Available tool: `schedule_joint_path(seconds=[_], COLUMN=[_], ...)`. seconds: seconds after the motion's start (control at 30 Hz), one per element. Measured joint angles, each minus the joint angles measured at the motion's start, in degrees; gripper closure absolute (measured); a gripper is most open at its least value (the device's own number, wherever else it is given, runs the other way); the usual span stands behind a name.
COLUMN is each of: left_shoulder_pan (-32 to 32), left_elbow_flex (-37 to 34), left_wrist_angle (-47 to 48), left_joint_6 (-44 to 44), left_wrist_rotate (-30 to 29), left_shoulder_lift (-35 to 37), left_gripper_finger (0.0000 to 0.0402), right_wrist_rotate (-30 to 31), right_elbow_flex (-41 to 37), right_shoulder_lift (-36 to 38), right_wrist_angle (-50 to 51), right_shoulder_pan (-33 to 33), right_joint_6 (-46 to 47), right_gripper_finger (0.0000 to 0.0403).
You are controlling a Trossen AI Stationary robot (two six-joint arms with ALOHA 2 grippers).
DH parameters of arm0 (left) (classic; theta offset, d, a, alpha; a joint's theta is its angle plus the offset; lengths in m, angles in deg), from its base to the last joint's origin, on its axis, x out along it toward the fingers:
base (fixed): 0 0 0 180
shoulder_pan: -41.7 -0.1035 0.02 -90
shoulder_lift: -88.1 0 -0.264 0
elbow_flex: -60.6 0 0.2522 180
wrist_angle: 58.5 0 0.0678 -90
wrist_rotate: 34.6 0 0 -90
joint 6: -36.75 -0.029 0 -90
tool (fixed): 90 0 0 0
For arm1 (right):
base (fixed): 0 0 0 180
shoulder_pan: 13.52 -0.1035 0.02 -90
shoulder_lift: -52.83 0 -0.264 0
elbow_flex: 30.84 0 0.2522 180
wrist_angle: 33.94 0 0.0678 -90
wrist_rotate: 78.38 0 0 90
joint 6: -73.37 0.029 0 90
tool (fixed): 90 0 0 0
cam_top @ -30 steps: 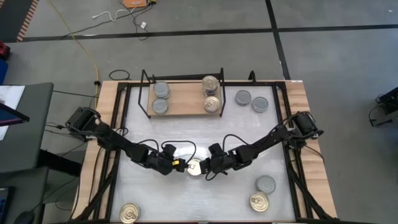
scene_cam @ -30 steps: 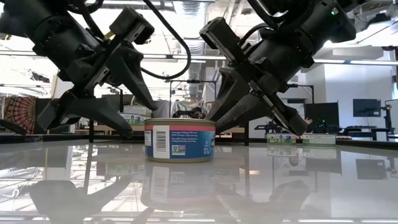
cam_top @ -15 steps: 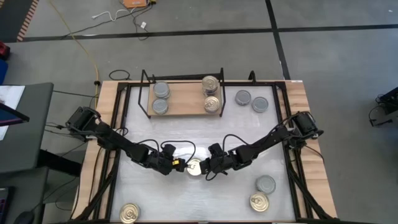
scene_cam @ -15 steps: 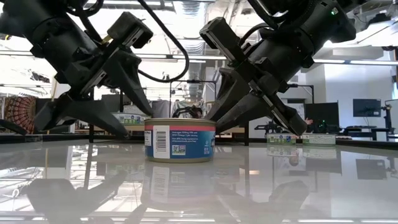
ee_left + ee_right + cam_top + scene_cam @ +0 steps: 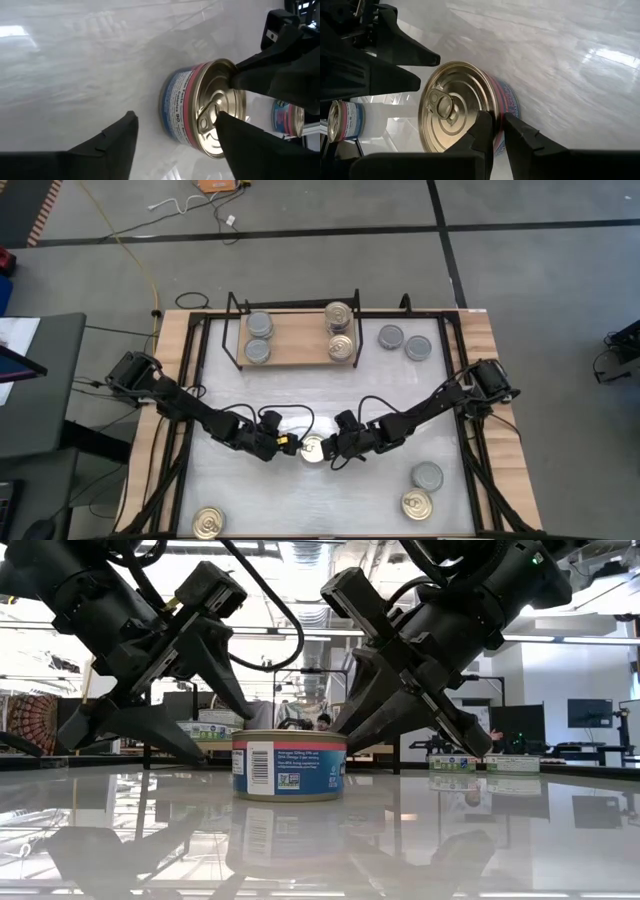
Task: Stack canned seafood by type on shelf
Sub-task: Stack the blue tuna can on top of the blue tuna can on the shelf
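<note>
A gold-topped tin stands upright near the middle of the white counter, toward six o'clock from the shelf. It is short and round, with a ring pull and pressed concentric rings on its lid; its label is blue with a pink band just under the rim and a white panel carrying a barcode.

The left gripper sits at the tin's nine o'clock with its fingers spread: one lies over the lid, the other is clear of the tin's side. The right gripper comes in from three o'clock, its fingers nearly pressed together, pinching the tin's rim between them.

On the shelf, at twelve o'clock from the tin, grey-topped tins stand at the left end and gold-topped tins at the right end. Two more grey tins sit on the counter just right of the shelf. A loose gold tin lies at seven o'clock, and a grey and a gold one at four o'clock.
</note>
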Motion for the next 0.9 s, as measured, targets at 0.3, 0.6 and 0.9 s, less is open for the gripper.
schedule_joint_path(seconds=[0.3, 0.6, 0.9], left_shoulder_pan=[-0.01, 1.25, 1.11], left_elbow_flex=[0.0, 0.0, 0.07], left_wrist_angle=[-1.21, -6.21, -11.39], left_joint_6=[0.02, -0.33, 2.73], left_wrist_rotate=[0.46, -0.81, 0.25], left_shoulder_lift=[0.0, 0.0, -4.16], left_gripper_finger=[0.0096, 0.0095, 0.0096], right_wrist_rotate=[-0.09, -1.0, -1.31], right_elbow_flex=[0.0, 0.0, 0.0], right_shoulder_lift=[0.0, 0.0, 0.0], right_wrist_angle=[0.09, 0.18, -0.04], right_shoulder_pan=[0.0, 0.04, 0.13], right_joint_6=[-0.01, 0.14, 0.07], right_gripper_finger=[0.0332, 0.0333, 0.0333])
